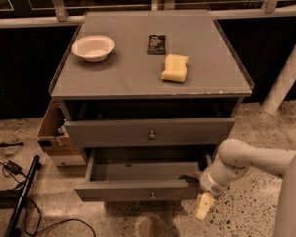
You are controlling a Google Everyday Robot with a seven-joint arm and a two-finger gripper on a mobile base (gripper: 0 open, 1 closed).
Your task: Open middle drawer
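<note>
The grey cabinet (153, 78) shows two drawer fronts, each with a small round knob. The upper one (113, 132) stands slightly out. Below it, the middle drawer (133, 189) is pulled well out, with its dark, empty-looking inside (148, 171) showing and its knob (152, 195) at centre. The lowest drawer is hidden under it. My gripper (203, 207) is at the right end of the middle drawer's front, at the end of my white arm (246, 162), which reaches in from the right.
On the cabinet top lie a white bowl (93, 48), a dark packet (156, 44) and a yellow sponge (175, 67). A cardboard box (54, 132) stands at the cabinet's left. Cables and a black bar (22, 196) lie on the floor at left. A white post (286, 73) stands at right.
</note>
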